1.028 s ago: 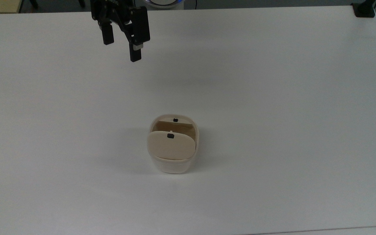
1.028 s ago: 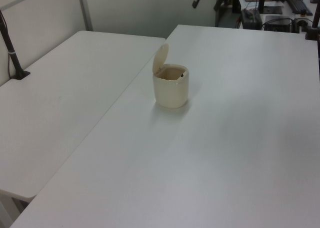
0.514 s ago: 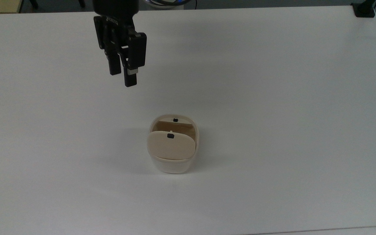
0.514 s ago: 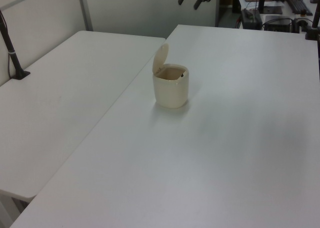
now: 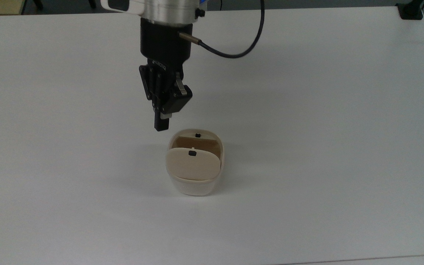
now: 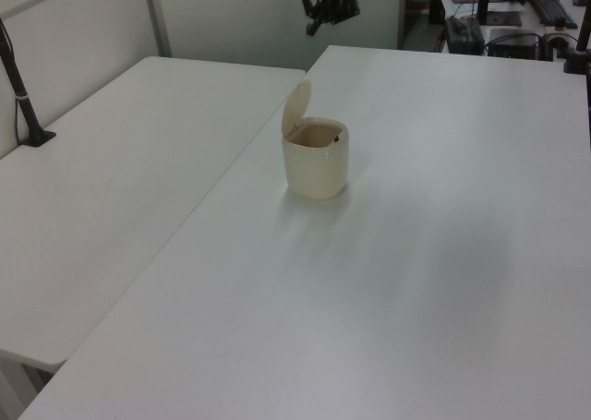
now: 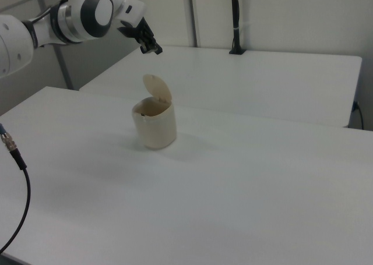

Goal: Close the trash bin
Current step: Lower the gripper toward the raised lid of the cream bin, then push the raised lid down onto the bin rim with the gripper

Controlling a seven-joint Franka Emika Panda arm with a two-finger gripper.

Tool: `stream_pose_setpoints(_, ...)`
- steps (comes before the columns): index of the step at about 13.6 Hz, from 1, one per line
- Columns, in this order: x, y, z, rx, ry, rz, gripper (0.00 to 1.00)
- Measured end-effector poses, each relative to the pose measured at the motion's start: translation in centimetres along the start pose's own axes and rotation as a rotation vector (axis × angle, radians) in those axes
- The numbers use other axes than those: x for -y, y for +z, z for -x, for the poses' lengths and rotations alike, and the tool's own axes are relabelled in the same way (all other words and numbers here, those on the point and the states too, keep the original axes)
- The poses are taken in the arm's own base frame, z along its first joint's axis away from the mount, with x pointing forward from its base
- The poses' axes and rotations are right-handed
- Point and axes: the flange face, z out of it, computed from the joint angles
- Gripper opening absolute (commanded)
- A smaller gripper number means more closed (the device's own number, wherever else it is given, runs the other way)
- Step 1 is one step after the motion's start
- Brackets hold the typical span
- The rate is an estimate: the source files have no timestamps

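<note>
In the top view the gripper hangs above the white table, its fingers clenched together and holding nothing, just up and left of the trash bin. The bin stands near the table's middle with its beige lid raised upright.

cream trash bin, beige lid, black gripper, white table

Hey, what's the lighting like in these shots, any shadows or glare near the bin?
Top view: soft even light, a faint shadow beside the trash bin, no glare. Left view: a pale shadow on the table in front of it. Right view: a diffuse shadow to the right view's right.
</note>
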Motion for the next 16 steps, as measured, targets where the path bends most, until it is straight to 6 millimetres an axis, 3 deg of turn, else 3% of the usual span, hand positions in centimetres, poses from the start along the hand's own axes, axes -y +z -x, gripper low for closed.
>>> stream_pose_setpoints(2, 1.0, 1.8, 1.5, -0.027, 0.011, -0.001, 0.00)
stream_pose_setpoints(5, 1.9, 6.3, 5.5, -0.050, -0.004, 0.029, 0.00)
stream_pose_setpoints(10, 1.8, 7.5, 6.4, -0.058, -0.035, 0.048, 0.00)
stream_pose_setpoints(16, 1.4, 8.3, 9.4, -0.035, -0.118, 0.077, 0.00)
